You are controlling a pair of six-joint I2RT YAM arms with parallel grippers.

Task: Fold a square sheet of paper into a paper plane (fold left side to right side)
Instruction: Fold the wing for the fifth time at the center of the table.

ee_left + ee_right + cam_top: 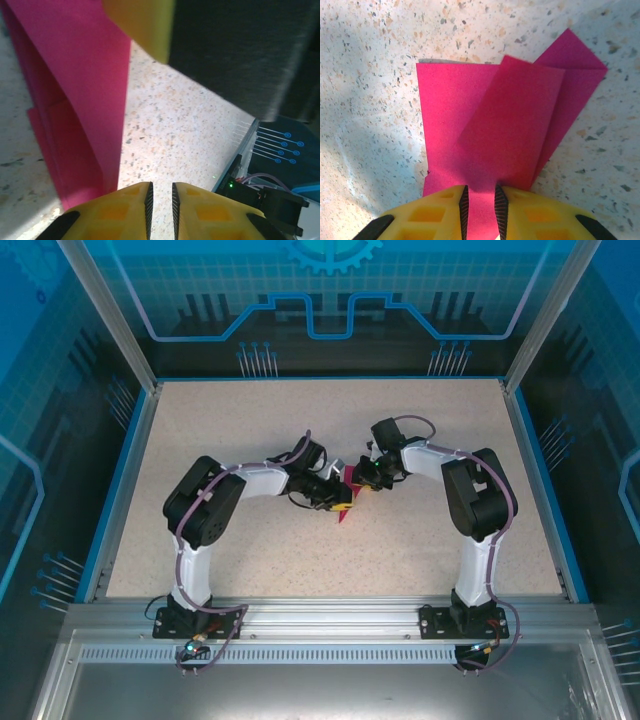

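Two yellow fingers of the right gripper (481, 195), lined with black ribbed pads (464, 210), stand slightly apart over the paper (510, 120), with a thin strip of it showing between them. Ahead of them the matte magenta sheet lies folded in overlapping layers on the speckled table (365, 60): a straight-edged panel to the left, a slanted flap over the middle, and a sharp triangular point beyond on the right. The left gripper (161, 195) has its jaws drawn almost together, bare tabletop showing through the slit. The paper rises as a smooth, curved wall just to its left.
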